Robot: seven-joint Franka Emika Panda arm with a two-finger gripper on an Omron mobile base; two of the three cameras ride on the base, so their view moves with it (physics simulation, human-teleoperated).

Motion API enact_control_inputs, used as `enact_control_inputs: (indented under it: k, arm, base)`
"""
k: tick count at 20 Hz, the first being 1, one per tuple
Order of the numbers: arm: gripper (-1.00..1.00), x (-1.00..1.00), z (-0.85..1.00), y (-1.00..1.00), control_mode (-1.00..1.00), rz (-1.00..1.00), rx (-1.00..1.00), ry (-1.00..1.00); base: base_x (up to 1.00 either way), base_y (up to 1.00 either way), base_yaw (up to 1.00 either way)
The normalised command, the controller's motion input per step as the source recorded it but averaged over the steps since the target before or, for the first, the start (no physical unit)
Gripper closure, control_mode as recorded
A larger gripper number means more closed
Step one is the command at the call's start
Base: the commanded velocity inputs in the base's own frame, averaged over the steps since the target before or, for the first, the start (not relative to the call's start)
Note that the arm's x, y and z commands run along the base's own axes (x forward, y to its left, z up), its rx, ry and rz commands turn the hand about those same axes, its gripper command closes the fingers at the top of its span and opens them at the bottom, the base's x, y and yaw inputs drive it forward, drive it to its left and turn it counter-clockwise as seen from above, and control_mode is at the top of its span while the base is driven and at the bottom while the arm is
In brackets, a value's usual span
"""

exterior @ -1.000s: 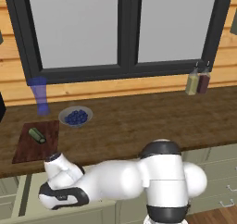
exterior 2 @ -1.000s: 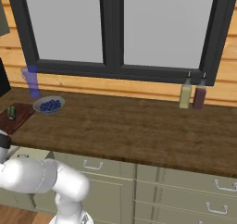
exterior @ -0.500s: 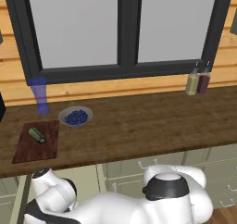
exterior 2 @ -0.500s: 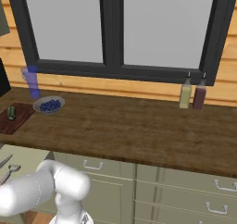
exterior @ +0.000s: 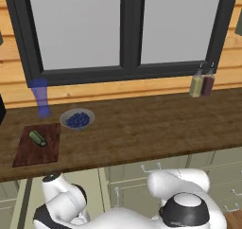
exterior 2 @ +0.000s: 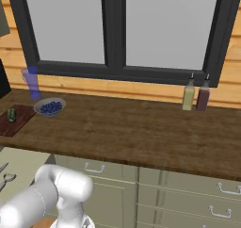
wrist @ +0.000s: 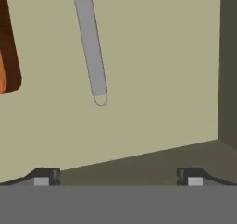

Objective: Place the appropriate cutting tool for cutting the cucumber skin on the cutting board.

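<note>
Beyond the spread claw (wrist: 118, 177), peeler (wrist: 91, 49) handle lengthwise, loop nearest

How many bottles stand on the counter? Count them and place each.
2. The pale bottle and the dark bottle stand side by side at the counter's far right, under the window; none looks hidden.

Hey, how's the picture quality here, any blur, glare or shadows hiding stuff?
Left base view: soft and slightly blurry, even light, no glare; cucumber readable on the cutting board. Right base view: the same softness. Hand view: sharper, flat light, and the grey peeler handle casts almost no shadow.
</note>
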Motion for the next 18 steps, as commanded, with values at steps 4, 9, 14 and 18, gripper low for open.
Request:
enact_control_inputs:
  k: [4, 9, 14, 18]
  arm:
    - [-1.00, 1.00, 0.03, 0.12, -1.00, 0.09, -0.01, 0.00]
    - [-1.00, 0.57, -0.16, 0.13, -1.00, 0.04, -0.01, 0.00]
    - [-1.00, 0.26, -0.42, 0.04, -1.00, 0.04, 0.00, 0.00]
    - [-1.00, 0.00, -0.59, 0.00, -1.00, 0.04, 0.00, 0.00]
  base:
    - [0.00, 0.00, 0.00]
    - [0.00, 0.00, 0.00]
    - [0.00, 0.00, 0.00]
    - [0.00, 0.00, 0.00]
